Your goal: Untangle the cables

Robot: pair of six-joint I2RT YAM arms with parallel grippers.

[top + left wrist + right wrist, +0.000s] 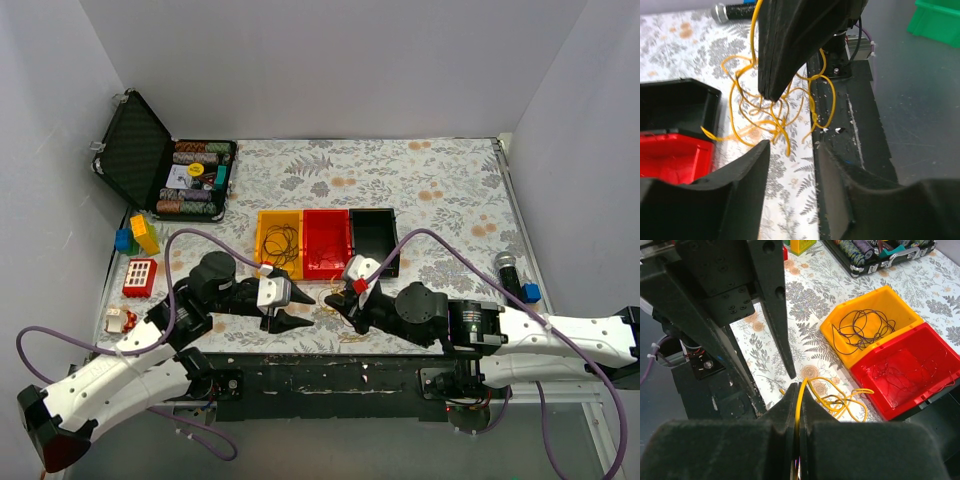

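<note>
The right gripper is pinched closed on a strand of the yellow cable, whose loose tangle of loops hangs in the air above the floral table near its front edge, just in front of the red bin. The left gripper faces that tangle from the other side with its jaws apart and nothing between them, its fingertips close to the nearest loops. The dark cable lies coiled in the yellow bin, and the red cable lies in the red bin beside it.
</note>
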